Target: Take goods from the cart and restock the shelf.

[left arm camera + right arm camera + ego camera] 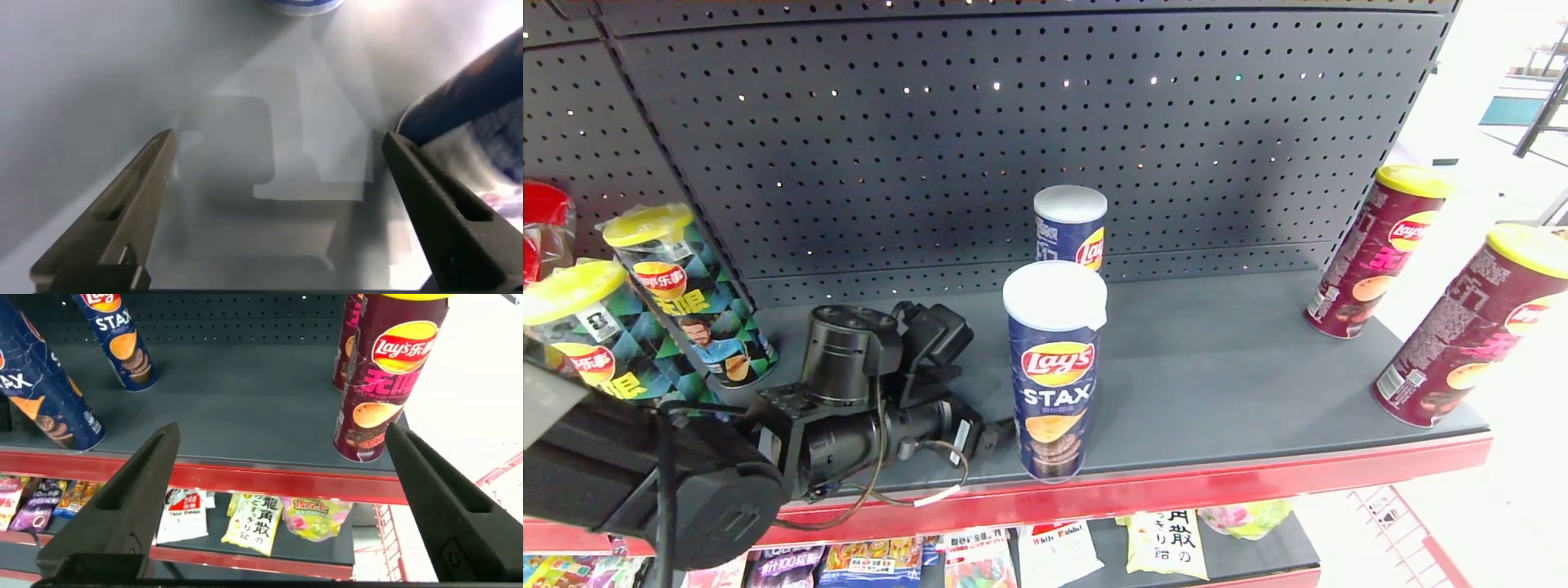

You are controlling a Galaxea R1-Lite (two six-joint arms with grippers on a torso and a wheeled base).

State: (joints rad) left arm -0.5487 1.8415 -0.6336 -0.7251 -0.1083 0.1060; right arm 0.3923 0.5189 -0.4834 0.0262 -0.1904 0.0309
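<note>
Two blue chip cans stand upright on the grey shelf deck [1217, 367]: the front can [1054, 367] near the red edge, the rear can [1070, 224] by the pegboard. My left gripper [935, 335] lies low on the deck just left of them. In the left wrist view this left gripper [278, 139] is open over bare deck, with the front can [466, 122] just outside one finger. My right gripper [282, 429] is open in front of the shelf, holding nothing, facing the blue cans [41, 384] and a maroon can [392, 376].
Two maroon cans [1376, 249] [1470, 327] stand at the shelf's right end, and teal cans [690, 294] at the left. Bare deck lies between the blue and maroon cans. Snack bags [253, 523] sit on the lower shelf.
</note>
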